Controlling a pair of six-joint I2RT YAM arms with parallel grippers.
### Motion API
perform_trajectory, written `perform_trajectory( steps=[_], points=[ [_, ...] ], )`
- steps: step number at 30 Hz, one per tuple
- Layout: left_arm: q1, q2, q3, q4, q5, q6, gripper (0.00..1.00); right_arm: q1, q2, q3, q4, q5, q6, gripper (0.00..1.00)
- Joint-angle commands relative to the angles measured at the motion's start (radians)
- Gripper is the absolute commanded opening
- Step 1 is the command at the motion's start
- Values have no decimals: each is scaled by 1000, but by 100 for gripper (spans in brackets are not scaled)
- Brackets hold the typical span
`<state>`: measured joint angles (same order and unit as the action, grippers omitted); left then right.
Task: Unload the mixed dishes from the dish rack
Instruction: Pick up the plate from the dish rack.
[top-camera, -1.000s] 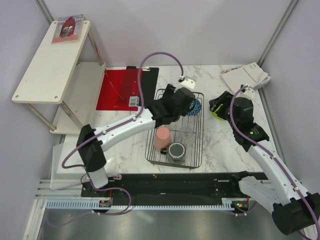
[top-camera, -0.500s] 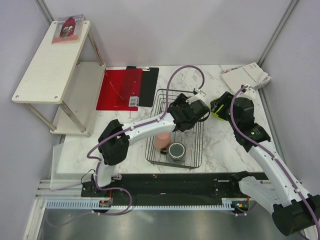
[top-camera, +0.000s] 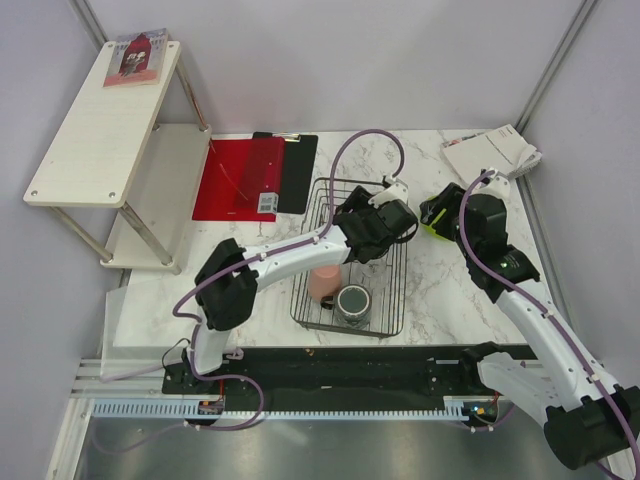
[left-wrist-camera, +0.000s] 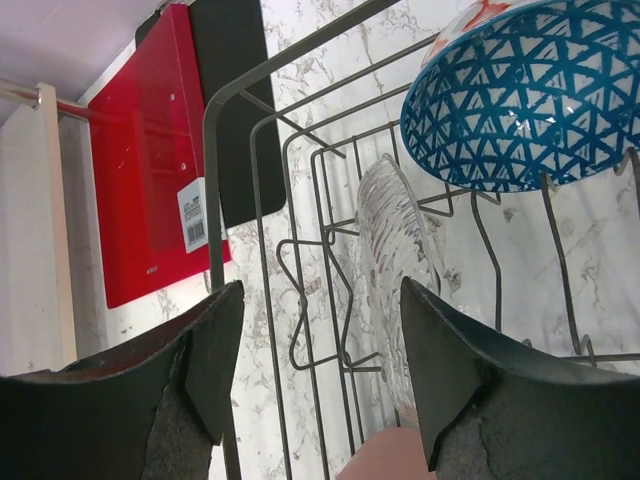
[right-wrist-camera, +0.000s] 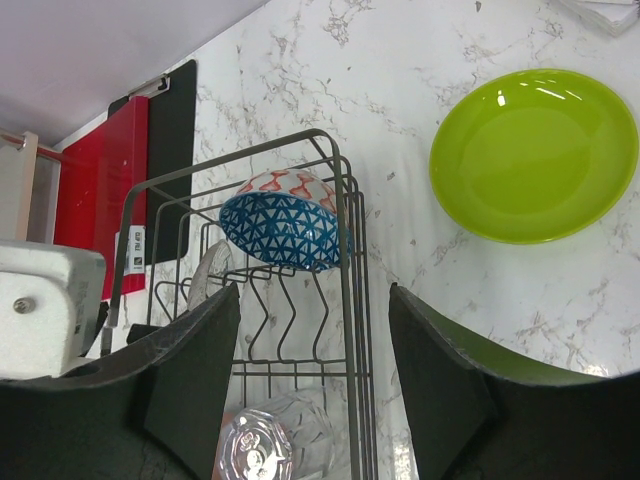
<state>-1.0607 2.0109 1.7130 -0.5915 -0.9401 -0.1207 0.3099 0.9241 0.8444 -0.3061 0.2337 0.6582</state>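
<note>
Five in dish rack (top-camera: 303, 305): blue patterned bowl (left-wrist-camera: 520, 100), clear glass dish, clear drinking glass (left-wrist-camera: 395, 230), salmon-pink cup (top-camera: 325, 278), dark grey mug (top-camera: 353, 303).
Out on desk (right-wrist-camera: 420, 60): lime-green small plate (right-wrist-camera: 535, 155), right of rack.
State, left hand (left-wrist-camera: 318, 300): wide, empty, over rack's far left.
State, right hand (right-wrist-camera: 312, 320): wide, empty, above plate.
Handling, glass: judged light, rigid, slick, breakable; grip across its wall.
Change: left arm has shifted right, its jaws slightly narrower; dishes unmoved.

Bowl (right-wrist-camera: 283, 232) far in the dish rack (top-camera: 388, 290), cup (top-camera: 324, 278) and mug (top-camera: 353, 303) nearer, plate (right-wrist-camera: 533, 155) on table (top-camera: 450, 300) at right.
</note>
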Motion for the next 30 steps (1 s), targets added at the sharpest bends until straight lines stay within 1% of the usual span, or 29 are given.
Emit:
perform_trajectory(
  steps=[1, 7, 11, 16, 22, 23, 25, 26, 28, 29, 30],
  points=[
    [-18, -64, -15, 1, 46, -80, 71, 1, 5, 7, 36, -1, -2, 68],
    [-61, -43, -19, -1, 46, -97, 72, 3, 2, 1, 41, -4, 0, 69],
    [-67, -12, -21, -10, 46, -111, 71, 1, -1, -11, 41, -5, 0, 69],
    [-64, 51, -15, -48, -11, -141, 68, 1, -2, -15, 39, -8, 1, 69],
    [-48, 71, -38, -53, -42, -191, 62, 1, -7, -19, 39, -4, 3, 68],
    [-45, 71, -41, -53, -43, -198, 59, 1, -7, -19, 39, -7, 1, 68],
    [-35, 65, -55, -53, -46, -224, 57, 1, -7, -19, 39, -5, 0, 68],
    [-32, 55, -62, -51, -48, -232, 52, 1, -8, -21, 41, -7, 3, 68],
    [-30, 43, -75, -51, -51, -246, 46, 1, -10, -24, 41, -4, 1, 68],
    [-30, 37, -76, -50, -55, -247, 39, 1, -8, -24, 41, -2, 3, 68],
    [-30, 34, -78, -51, -65, -247, 36, 3, -8, -25, 41, -4, 3, 67]
  ],
)
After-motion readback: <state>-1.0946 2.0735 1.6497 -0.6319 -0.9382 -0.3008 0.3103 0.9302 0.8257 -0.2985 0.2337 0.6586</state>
